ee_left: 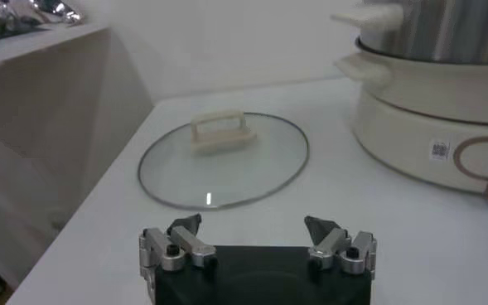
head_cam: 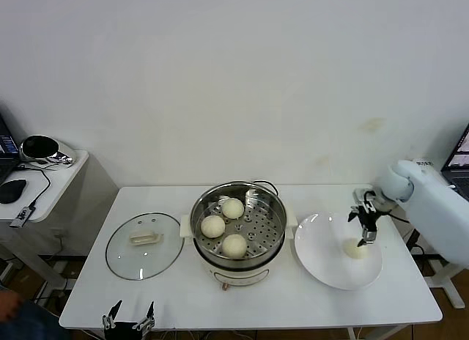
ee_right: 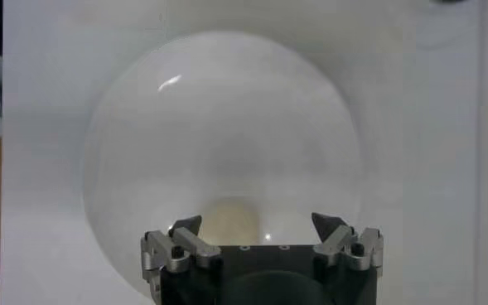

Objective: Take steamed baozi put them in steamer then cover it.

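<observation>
White table [head_cam: 293, 296] holds the steamer [head_cam: 238, 230] with three buns, its label unreadable, while the right gripper [head_cam: 364, 230], released, hovers over the plate's [head_cam: 322, 263] last bun [head_cam: 356, 250].

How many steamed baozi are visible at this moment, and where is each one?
4. Three sit on the perforated tray in the steamer: one at the back, one on the left, one at the front. The fourth lies on the white plate, below the open right gripper.
</observation>
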Motion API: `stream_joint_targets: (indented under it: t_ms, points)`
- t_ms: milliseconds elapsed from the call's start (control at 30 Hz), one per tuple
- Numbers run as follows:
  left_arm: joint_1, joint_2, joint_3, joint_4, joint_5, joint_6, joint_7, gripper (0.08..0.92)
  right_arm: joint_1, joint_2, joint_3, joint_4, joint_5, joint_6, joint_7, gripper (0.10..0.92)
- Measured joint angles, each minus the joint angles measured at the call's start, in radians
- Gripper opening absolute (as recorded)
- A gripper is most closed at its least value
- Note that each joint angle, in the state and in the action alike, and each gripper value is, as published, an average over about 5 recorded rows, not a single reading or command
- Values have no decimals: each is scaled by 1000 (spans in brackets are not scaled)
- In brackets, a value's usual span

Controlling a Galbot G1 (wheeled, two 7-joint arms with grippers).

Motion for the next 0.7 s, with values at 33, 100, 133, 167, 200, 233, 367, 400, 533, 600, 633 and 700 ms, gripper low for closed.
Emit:
stream_joint_targets:
  t_ms: [33, 100, 133, 167, 200, 233, 367, 400, 533, 600, 633, 700]
  points:
    - [0, -1, 0, 0, 1, 0, 0, 823, -9, 4, 6, -7, -7, 4, 3, 823]
    - [1, -2, 1, 0, 3, 0, 0, 823, -26, 11, 15, -21, -19, 12, 8, 823]
    - [3, -3, 2, 0, 4, 0, 0, 823, -33, 15, 18, -28, -25, 16, 11, 823]
    - [4, -4, 2, 0, 5, 0, 0, 823, -40, 18, 22, -34, -30, 19, 15, 823]
    - [5, -5, 3, 0, 5, -1, 0, 823, -47, 22, 25, -40, -34, 22, 18, 823]
    - [6, -6, 3, 1, 6, -1, -1, 823, -53, 25, 28, -45, -39, 25, 22, 823]
    - [7, -8, 4, 5, 7, -2, -2, 823, -70, 38, 38, -63, -55, 35, 36, 823]
    - [7, -8, 5, 6, 8, -2, -2, 823, -73, 41, 40, -67, -59, 38, 40, 823]
    - [4, -8, 5, 9, 8, -2, -2, 823, -80, 48, 46, -82, -69, 45, 54, 823]
    - [2, -8, 6, 10, 8, -2, -2, 823, -83, 50, 49, -88, -73, 48, 60, 823]
    - [1, -8, 6, 11, 9, -2, -2, 823, -85, 50, 50, -91, -74, 49, 62, 823]
    - [-1, -8, 7, 12, 9, -2, -2, 823, -87, 51, 52, -95, -77, 52, 65, 823]
